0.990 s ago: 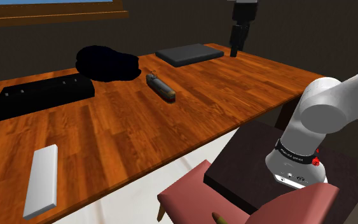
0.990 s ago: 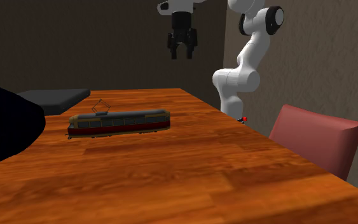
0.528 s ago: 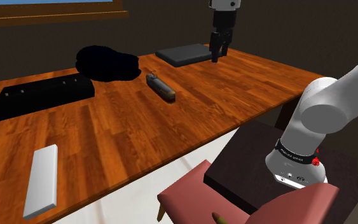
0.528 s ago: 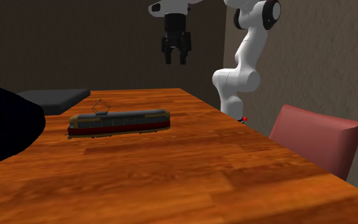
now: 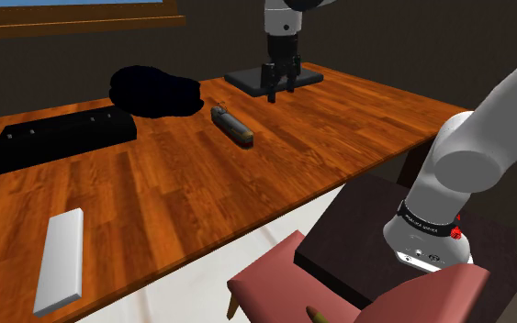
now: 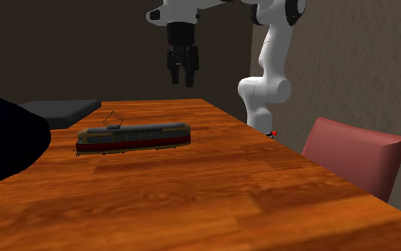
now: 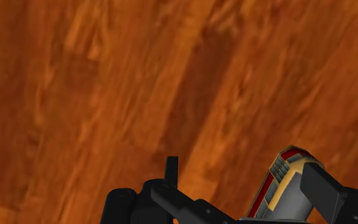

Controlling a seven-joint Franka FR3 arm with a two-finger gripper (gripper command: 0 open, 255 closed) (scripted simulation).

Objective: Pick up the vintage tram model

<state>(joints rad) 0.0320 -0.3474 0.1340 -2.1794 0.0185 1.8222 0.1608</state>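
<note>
One tram model lies mid-tabletop in the shoulder view, with the gripper hanging toward that view's right of it. In the second exterior view, the gripper hovers well above the tram model. In the wrist view, the released fingers stand apart, with the tram model's end just beside one of them.

Shoulder view: high beside stand, looking down over table.
Second exterior view: low, near, facing the arm.
Wrist view: close above table.
Shared: tram model.
</note>
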